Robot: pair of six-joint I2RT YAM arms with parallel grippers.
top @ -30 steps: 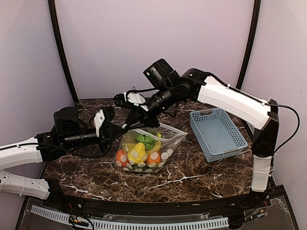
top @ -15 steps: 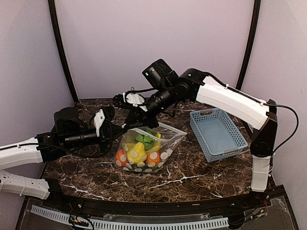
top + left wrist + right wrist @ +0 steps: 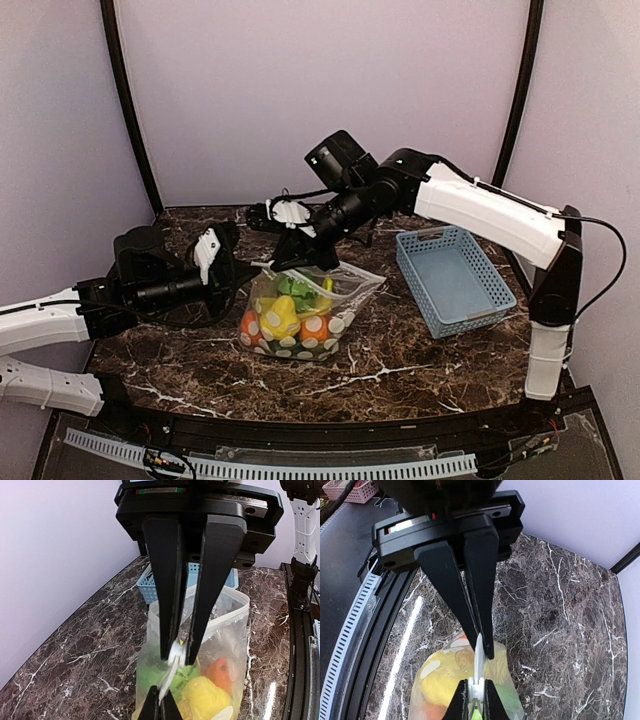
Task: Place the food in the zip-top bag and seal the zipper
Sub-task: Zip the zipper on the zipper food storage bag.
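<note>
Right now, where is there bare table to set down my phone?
Bare marble: the near strip of the table, in front of the zip-top bag, and the gap between bag and blue basket. Crowded: over the bag, where the left gripper and right gripper both pinch the zipper.

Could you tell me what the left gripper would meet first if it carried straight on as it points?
The right gripper's fingers: the left gripper pinches the bag's zipper nearly level, so going on would probably run into them.
</note>
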